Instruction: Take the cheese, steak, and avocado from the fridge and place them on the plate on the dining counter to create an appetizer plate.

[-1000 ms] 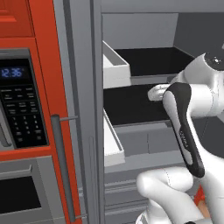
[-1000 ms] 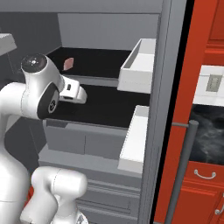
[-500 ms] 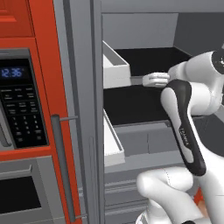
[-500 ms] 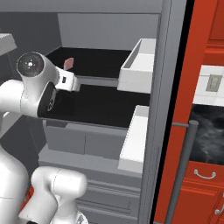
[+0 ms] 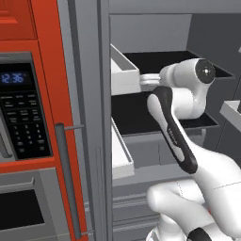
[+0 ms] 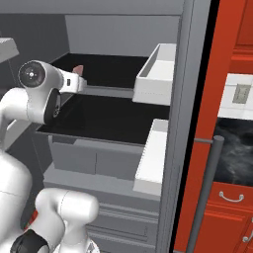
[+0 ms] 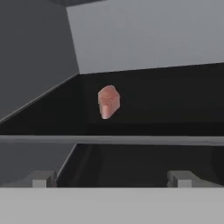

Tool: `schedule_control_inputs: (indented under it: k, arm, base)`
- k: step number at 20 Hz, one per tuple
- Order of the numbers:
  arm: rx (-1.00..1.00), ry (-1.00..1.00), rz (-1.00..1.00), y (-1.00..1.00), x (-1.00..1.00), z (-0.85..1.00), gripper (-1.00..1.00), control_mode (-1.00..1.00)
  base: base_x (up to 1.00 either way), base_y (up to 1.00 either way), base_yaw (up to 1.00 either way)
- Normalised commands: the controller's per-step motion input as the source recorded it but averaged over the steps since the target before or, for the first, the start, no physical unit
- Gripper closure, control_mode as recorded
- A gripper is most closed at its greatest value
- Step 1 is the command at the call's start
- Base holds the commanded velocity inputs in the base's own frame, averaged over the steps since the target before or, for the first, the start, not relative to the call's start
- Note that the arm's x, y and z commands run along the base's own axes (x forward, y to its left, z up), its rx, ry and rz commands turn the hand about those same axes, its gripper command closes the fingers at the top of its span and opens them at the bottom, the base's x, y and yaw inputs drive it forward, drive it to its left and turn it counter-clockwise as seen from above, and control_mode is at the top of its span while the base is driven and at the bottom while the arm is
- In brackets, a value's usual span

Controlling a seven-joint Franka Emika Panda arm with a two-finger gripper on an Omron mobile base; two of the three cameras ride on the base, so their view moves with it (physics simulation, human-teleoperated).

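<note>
Hand view: fingers (image 7: 180,178) spread wide, both tips low in frame, nothing between them. Just past the tips, front lip of the upper shelf (image 7: 131,140) running straight across. Beyond the lip, on the black shelf top, a small pink-red lump (image 7: 108,101), probably the steak, sitting alone toward the back left corner, well apart from the fingers and a bit left of the midline between them. No cheese or avocado to report on this stretch of shelf.

Right base view: same pink lump (image 6: 77,69) poking up just behind the white hand, on the upper shelf of the fridge (image 6: 183,99). Lower shelf (image 6: 108,118) bare and black underneath. White door bin (image 6: 155,74) off to the right at the same height.

Left base view: arm (image 5: 174,136) bent up into the fridge opening, wrist level with the upper door bin (image 5: 123,75); microwave (image 5: 23,117) to the left, not involved.

Change over the last second: hand up from the lower-shelf opening to upper-shelf height, fingers wide throughout. Reads as lining up on the steak, reach phase, no contact yet. Nothing picked, plate step not started. Next likely: push forward over the shelf lip, shift slightly left, close on the lump. Risk: clipping the lip on entry.
</note>
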Motion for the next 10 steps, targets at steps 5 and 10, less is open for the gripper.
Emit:
schedule_control_inputs:
  k: [5, 10]
  arm:
    - [-0.08, 0.00, -0.02, 0.12, 0.65, 0.39, -1.00, -1.00]
    - [-0.07, 0.02, -0.01, 0.10, 0.65, 0.12, -1.00, -1.00]
  base:
    - [0.00, 0.00, 0.00]
    - [0.00, 0.00, 0.00]
